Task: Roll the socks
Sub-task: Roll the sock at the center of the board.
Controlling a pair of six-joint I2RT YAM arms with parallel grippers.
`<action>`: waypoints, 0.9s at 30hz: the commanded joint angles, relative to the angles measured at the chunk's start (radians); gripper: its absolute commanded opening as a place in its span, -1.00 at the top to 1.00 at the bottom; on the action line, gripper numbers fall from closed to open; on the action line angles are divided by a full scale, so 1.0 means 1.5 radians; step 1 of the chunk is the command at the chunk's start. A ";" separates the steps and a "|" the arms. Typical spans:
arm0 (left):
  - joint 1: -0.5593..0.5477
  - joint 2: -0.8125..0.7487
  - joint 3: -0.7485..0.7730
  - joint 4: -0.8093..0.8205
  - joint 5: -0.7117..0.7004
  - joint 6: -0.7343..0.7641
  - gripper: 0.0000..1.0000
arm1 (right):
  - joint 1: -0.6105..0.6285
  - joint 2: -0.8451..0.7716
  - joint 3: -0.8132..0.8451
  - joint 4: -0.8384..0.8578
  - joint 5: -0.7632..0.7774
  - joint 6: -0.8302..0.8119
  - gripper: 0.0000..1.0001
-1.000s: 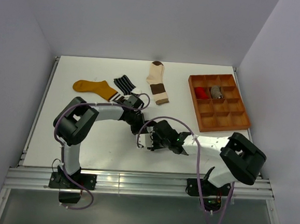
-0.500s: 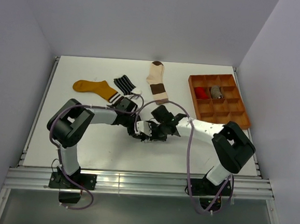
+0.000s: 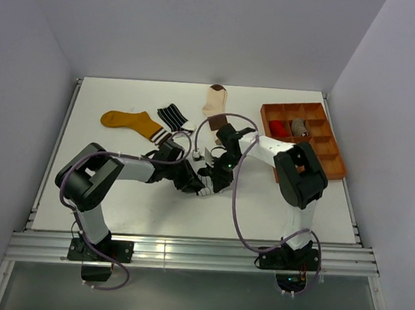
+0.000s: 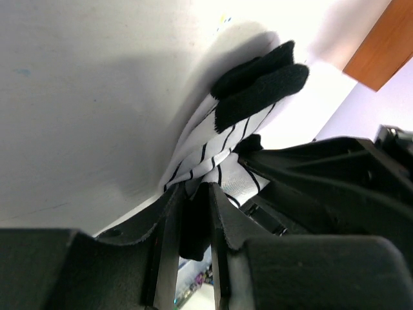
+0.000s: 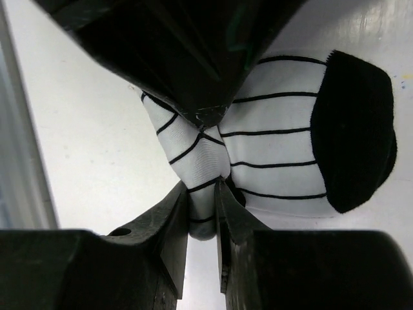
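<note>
A white sock with thin black stripes and a black toe (image 5: 284,148) lies bunched on the table between my two grippers. The right gripper (image 5: 205,187) is shut on a fold of its white fabric. In the left wrist view the same sock (image 4: 219,139) runs into my left gripper (image 4: 199,187), which is slightly open around a dark part of it. From above, both grippers (image 3: 194,185) (image 3: 216,179) meet over the sock (image 3: 205,191) at mid-table and hide most of it. Three other socks lie at the back: mustard (image 3: 131,122), black with white stripes (image 3: 171,115), and cream with brown (image 3: 214,102).
An orange-brown compartment tray (image 3: 334,168) stands at the back right, with a red bundle (image 3: 278,127) and a grey one (image 3: 298,126) in its cells. The right arm's forearm (image 3: 266,147) reaches across in front of the tray.
The right arm has swung from the near right to the back, and its gripper has closed on the sock. The left gripper has slid nearer and its jaws have widened onto the fabric.
</note>
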 commanded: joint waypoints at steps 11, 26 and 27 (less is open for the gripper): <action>-0.024 -0.064 -0.065 0.083 -0.140 0.003 0.36 | -0.044 0.157 0.107 -0.161 0.052 0.076 0.60; -0.058 -0.248 -0.144 0.173 -0.411 0.167 0.12 | -0.054 0.216 0.159 -0.188 0.108 0.126 0.66; -0.065 -0.253 -0.146 0.197 -0.410 0.191 0.11 | -0.054 0.219 0.162 -0.190 0.108 0.124 0.66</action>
